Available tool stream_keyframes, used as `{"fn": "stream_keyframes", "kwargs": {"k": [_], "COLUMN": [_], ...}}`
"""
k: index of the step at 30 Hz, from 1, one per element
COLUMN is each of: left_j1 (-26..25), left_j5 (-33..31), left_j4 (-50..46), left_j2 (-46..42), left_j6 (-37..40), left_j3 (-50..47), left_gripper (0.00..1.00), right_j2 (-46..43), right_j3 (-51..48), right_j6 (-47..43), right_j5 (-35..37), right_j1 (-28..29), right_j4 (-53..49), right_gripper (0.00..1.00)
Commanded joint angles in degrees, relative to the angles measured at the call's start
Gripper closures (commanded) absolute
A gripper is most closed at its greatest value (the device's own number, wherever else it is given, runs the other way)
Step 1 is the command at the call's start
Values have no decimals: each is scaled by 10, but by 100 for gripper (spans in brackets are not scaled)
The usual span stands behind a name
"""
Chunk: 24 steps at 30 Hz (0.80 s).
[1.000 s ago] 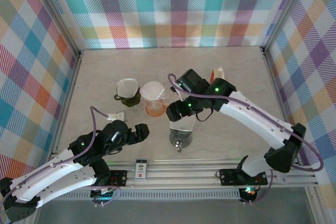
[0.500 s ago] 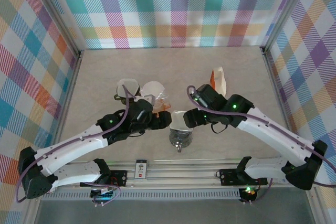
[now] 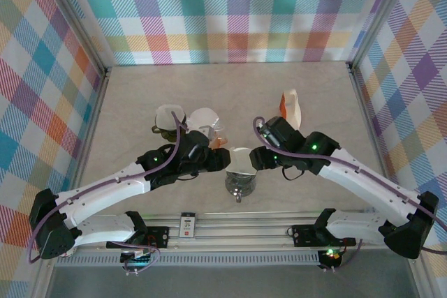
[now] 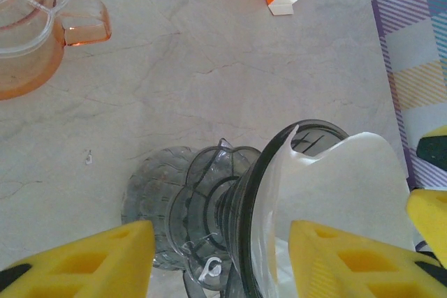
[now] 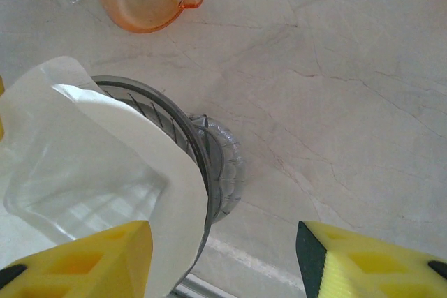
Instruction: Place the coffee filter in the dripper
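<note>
The white filter (image 4: 335, 179) sits in the clear dripper (image 4: 209, 193) near the desk's (image 4: 209, 54) front edge. The left fingers (image 4: 84, 256) straddle its rim, half spread. The right fingers (image 5: 363, 256) stand apart too, one seemingly brushing the paper.

— What colour is the surface (image 3: 230, 95)?
— Pale beige marble with thin grey veins.
— And the coffee filter (image 5: 84, 151)?
— White, in a smoky grey, see-through dripper (image 5: 183, 130).
— Anything brighter?
— A clear orange cup (image 5: 150, 8), pastel plaid walls (image 3: 237, 12), and yellow fingers on the left tool (image 4: 213, 259) and right tool (image 5: 223, 256).
</note>
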Motion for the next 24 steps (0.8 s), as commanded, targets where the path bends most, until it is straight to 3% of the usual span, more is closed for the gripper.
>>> {"fn": "stream_keyframes", "kwargs": {"k": [1,7,11,15,24], "left_j1": [5,5,5,5,5], "left_j5": [3,-1,-3,0,9], "left_j4": [15,16,13,18,17], "left_j2": [-8,-30,-38,-39,-38], "left_j6": [-12,-24,-26,-27,-29], "left_j3": [-11,-33,-38,-41,-40], "left_gripper": [48,48,48,48,44], "right_j2": [1,9,3,14,35], "right_j3": [-23,-46,-45,-32,-32], "right_j6": [2,11,0,-14,-31], "right_j5": [-10,-20,-38,-55,-101], "right_j1": [-3,-4,-3,-3,2], "right_j4": [21,36,53,57,50], "right_gripper": [42,41,20,8,7]}}
